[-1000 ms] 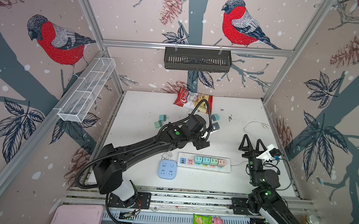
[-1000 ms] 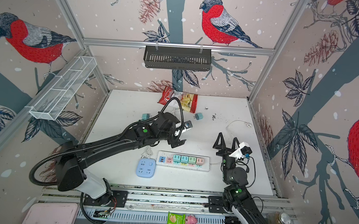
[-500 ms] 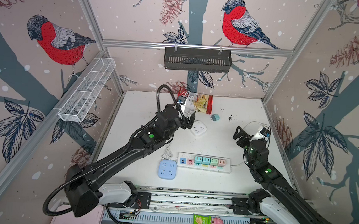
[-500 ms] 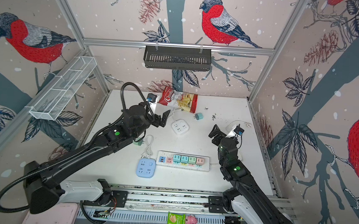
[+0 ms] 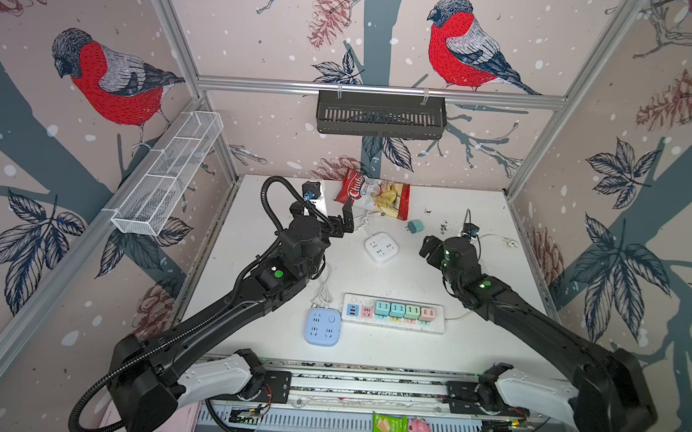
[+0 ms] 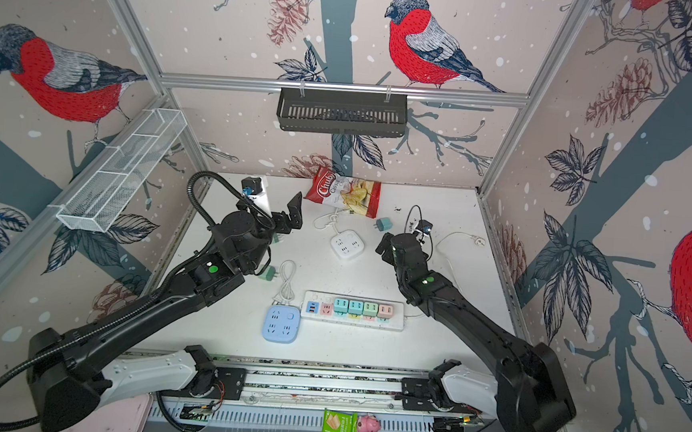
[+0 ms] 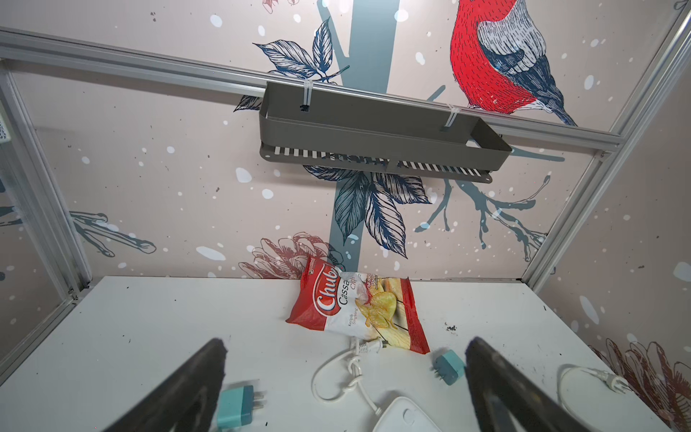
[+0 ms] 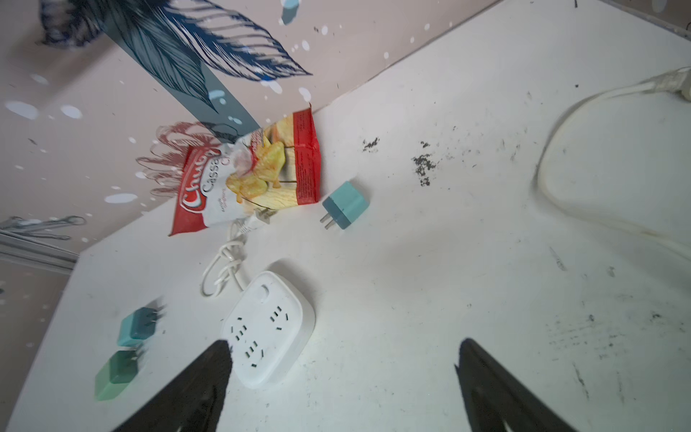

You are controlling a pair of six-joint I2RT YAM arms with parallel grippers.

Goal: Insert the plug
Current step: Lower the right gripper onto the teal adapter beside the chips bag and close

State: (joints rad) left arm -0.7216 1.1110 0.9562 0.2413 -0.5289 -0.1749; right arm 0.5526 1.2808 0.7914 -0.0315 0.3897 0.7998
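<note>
A teal plug [image 5: 415, 227] [image 6: 383, 224] lies loose near the back of the table, prongs sideways, beside a white square socket block [image 5: 381, 248] [image 6: 347, 244]. My left gripper [image 5: 337, 225] [image 7: 344, 374] hovers open to the left of that block, with nothing between its fingers. My right gripper [image 5: 427, 247] [image 8: 344, 368] is open just right of the block [image 8: 269, 325] and short of the teal plug [image 8: 346, 205]. Two more teal and green plugs [image 8: 138, 325] [image 8: 116, 374] lie under the left arm.
A long white power strip [image 5: 440, 321] with several coloured plugs in it lies at the front, with a blue square socket block [image 5: 323, 326] left of it. A chips bag [image 5: 375, 194] leans at the back wall. A white cord [image 5: 511, 243] lies at the right edge.
The left arm has swung from the middle of the table up toward the back left. The right arm has reached from the front right edge toward the white socket block. Both grippers stay empty.
</note>
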